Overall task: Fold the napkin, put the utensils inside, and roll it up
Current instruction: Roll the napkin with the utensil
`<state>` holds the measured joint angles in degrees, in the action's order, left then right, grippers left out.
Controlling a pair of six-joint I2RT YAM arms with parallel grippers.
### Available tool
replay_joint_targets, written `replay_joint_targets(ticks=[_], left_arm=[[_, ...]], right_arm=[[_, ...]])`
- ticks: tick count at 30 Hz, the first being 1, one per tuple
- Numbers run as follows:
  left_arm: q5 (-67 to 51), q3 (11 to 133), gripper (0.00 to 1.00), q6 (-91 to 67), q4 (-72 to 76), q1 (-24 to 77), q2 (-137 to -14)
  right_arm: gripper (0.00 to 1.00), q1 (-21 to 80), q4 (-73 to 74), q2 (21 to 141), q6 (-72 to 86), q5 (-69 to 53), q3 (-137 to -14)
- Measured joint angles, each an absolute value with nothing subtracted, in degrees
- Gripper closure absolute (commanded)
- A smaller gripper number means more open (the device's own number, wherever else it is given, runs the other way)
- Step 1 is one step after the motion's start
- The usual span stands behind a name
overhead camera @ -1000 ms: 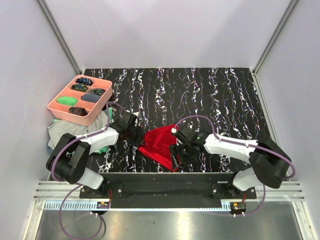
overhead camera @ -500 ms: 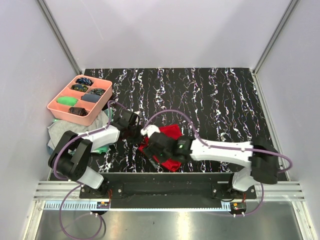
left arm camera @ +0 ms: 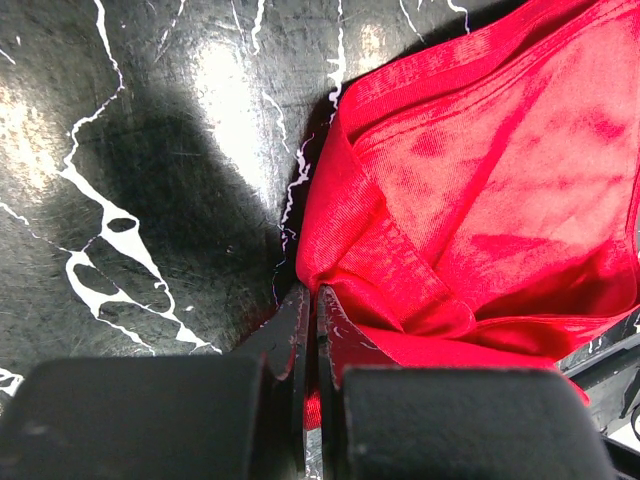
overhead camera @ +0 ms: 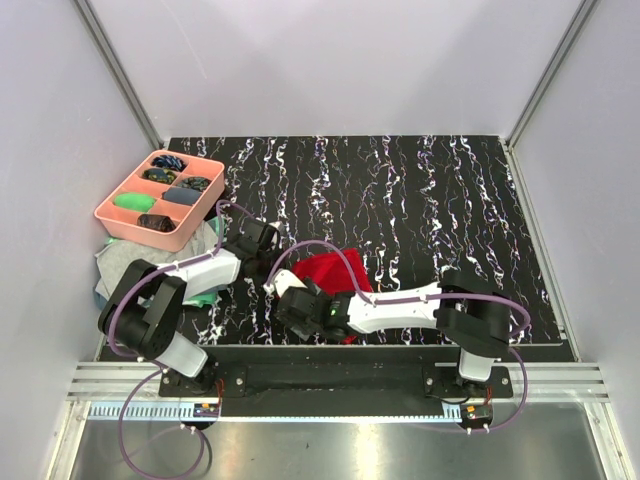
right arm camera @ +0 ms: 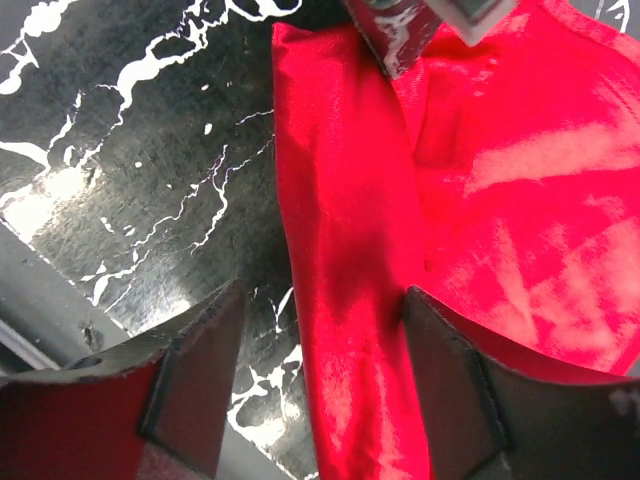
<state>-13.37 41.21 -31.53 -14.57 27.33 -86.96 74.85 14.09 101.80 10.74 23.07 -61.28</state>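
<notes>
The red napkin (overhead camera: 332,268) lies bunched near the table's front edge, partly covered by my right arm. My left gripper (overhead camera: 271,262) is at its left side, shut on a fold of the cloth's corner (left arm camera: 345,262); the jaws pinch red fabric (left arm camera: 312,293). My right gripper (overhead camera: 297,308) stands open at the napkin's front left. Its fingers straddle a long folded edge of the napkin (right arm camera: 345,300), one finger (right arm camera: 200,360) over bare table, the other (right arm camera: 450,370) over the cloth. The utensils are out of view.
A pink compartment tray (overhead camera: 118,217) with small dark and green items sits at the back left. A pile of grey and green cloths (overhead camera: 112,268) lies in front of it. The table's front edge (overhead camera: 420,346) runs just below the napkin.
My right arm has swung left across the napkin's front, from its right side to its front-left edge. The napkin looks more bunched. The left gripper has kept its hold.
</notes>
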Motion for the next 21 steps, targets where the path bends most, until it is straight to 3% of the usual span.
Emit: replay_joint_targets(ticks=[3,8,14,17,18,21], left_arm=[[-13.5,41.3,1.00,-31.5,-14.6,27.3,-87.1],[-13.6,41.3,1.00,-31.5,-14.6,27.3,-87.1],[-13.6,41.3,0.96,-31.5,-14.6,27.3,-87.0],[-13.5,41.3,0.73,-31.2,-14.6,27.1,-86.8],[-13.5,41.3,0.58,-31.1,-14.6,26.8,-86.5],[-13.8,41.1,0.34,-30.9,-14.8,25.8,-85.3]], right_arm=[[0.40,74.8,11.7,102.6,10.2,23.0,-60.1],[0.44,74.8,9.0,104.3,10.3,23.3,-59.4],[0.59,72.8,5.9,104.6,11.6,21.3,-58.6],[0.65,71.0,3.4,103.7,11.7,17.9,-56.9],[0.66,70.3,2.1,103.1,11.7,16.4,-55.9],[0.69,68.1,-1.8,101.3,12.0,11.0,-52.9]])
